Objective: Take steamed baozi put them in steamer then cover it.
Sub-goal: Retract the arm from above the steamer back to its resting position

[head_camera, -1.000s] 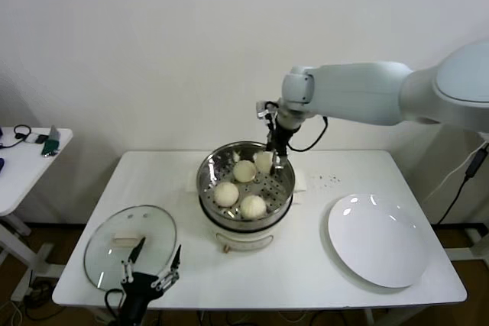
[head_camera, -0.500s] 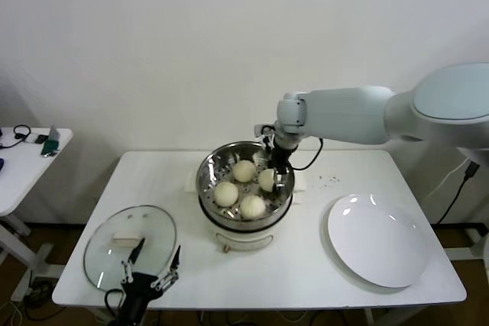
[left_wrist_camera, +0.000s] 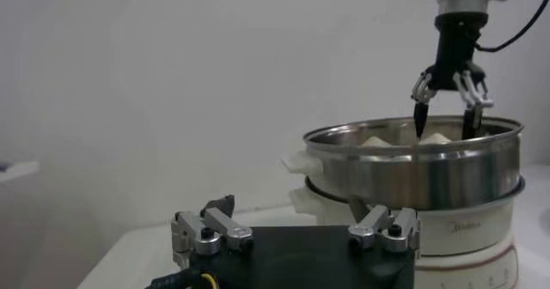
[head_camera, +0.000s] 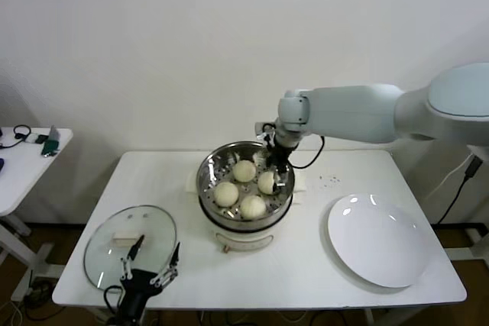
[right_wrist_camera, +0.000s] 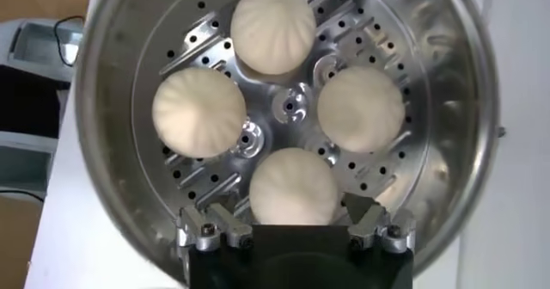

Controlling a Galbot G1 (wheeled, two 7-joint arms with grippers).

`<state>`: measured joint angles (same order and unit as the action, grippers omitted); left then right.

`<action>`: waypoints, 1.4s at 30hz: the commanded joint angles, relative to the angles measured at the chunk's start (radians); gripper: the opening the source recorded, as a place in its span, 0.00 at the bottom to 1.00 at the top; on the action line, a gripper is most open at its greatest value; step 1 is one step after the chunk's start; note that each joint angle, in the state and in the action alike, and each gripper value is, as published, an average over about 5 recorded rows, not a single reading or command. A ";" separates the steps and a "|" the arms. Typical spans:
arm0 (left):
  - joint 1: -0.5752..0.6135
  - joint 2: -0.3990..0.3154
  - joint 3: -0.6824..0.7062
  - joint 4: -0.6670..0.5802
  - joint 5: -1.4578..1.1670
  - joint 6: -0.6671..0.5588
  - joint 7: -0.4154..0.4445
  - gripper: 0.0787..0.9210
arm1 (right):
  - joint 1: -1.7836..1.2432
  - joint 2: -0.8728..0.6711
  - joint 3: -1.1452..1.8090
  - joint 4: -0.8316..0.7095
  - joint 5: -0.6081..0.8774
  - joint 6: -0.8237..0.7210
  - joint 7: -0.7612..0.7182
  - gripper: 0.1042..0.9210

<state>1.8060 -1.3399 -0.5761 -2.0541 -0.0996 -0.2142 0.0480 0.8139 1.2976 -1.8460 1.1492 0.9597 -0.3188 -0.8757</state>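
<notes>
Four cream-white baozi lie on the perforated floor of the steel steamer (head_camera: 206, 169): one at the back (head_camera: 244, 171), one at the left (head_camera: 226, 193), one at the front (head_camera: 253, 205), one at the right (head_camera: 266, 181). My right gripper (head_camera: 273, 164) hangs just above the right-hand baozi (right_wrist_camera: 294, 187), open, with a finger on each side of it and apart from it. In the left wrist view its fingers (left_wrist_camera: 421, 114) dip just inside the steamer rim (left_wrist_camera: 412, 136). The glass cover (head_camera: 107, 253) lies flat at the table's front left. My left gripper (head_camera: 150, 265) waits open beside it.
A large white plate (head_camera: 378, 242) lies at the table's right front. The steamer sits on a white pot base (head_camera: 244, 238) at mid-table. A small side table (head_camera: 23, 158) with loose items stands off to the left. A wall stands behind the table.
My right gripper came down into the steamer with the fourth baozi, set it on the floor at the right, and opened. The left arm has hardly moved.
</notes>
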 commanded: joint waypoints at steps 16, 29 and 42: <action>-0.043 -0.024 -0.009 -0.006 0.128 -0.003 -0.015 0.88 | -0.447 -0.755 0.759 0.490 -0.320 0.274 0.662 0.88; -0.029 -0.080 0.036 -0.015 0.164 -0.018 -0.014 0.88 | -1.320 -0.799 1.602 0.515 -0.358 0.433 0.821 0.88; -0.041 -0.080 0.010 -0.029 0.330 0.060 -0.048 0.88 | -2.070 -0.425 2.351 0.651 -0.555 0.449 0.812 0.88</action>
<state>1.7727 -1.4123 -0.5581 -2.0820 0.1002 -0.2105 0.0263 -0.6561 0.6784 -0.0941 1.7054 0.5291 0.0942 -0.1133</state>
